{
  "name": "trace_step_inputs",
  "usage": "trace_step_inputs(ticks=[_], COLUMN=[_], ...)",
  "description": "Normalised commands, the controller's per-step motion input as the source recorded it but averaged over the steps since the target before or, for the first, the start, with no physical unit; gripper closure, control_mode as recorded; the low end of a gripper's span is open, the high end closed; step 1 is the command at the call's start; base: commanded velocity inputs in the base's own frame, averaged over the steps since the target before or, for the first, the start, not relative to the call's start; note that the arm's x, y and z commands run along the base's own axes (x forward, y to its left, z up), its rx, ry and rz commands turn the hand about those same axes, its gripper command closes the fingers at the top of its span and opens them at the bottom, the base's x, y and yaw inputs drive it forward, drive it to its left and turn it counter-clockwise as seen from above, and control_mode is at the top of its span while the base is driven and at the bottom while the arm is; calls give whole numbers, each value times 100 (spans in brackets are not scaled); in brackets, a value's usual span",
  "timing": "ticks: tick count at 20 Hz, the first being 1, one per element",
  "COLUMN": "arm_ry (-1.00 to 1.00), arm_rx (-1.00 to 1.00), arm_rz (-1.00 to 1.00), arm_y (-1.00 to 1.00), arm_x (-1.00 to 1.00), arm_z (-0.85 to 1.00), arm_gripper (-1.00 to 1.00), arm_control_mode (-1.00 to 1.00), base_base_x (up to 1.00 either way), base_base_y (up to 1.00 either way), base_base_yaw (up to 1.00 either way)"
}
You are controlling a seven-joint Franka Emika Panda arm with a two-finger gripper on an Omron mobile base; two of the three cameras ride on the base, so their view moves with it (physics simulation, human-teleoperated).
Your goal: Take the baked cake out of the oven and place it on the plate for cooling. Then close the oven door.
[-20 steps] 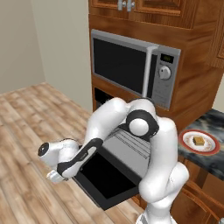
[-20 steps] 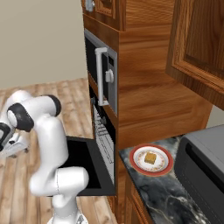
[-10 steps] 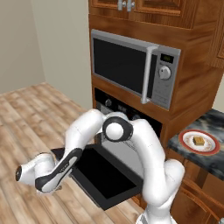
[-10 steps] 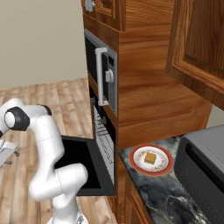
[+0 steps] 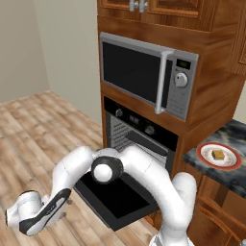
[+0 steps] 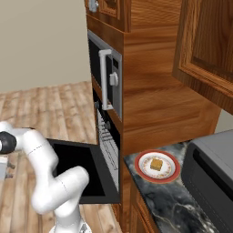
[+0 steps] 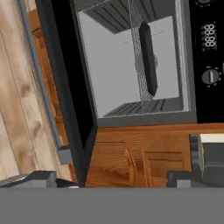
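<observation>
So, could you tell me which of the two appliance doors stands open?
The oven door, the black panel folded down flat below the microwave, whose own door is shut.

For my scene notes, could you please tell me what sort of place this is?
A rendered home kitchen, most likely: a built-in black oven with its door down sits under a microwave in wooden cabinetry, beside a dark stone counter.

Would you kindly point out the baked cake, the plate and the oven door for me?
baked cake [image 6: 157,164]: right base view, its top face.
plate [image 6: 144,174]: right base view, red rim near edge.
oven door [image 5: 115,202]: left base view, dark inner glass.
</observation>
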Motion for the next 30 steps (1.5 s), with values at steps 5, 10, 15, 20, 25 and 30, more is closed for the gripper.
trace_step_inputs(ticks=[5,10,15,20,25,30], arm_ry=[-3,0,0,0,0,0], arm_rx=[-23,-19,-20,-18,-4,-1], arm_rz=[-7,-11,-11,-7,0,0], arm_y=[0,0,0,0,0,0], arm_x=[2,31,44,23,25,26], arm_z=[-40,-33,-46,-55,-50,-45], arm_gripper=[-100,-100,-100,-100,-100,-100], arm_control_mode=[-100,-100,-100,-100,-100,-100], base_base_x=[0,0,0,0,0,0], base_base_y=[0,0,0,0,0,0], base_base_yaw=[0,0,0,0,0,0])
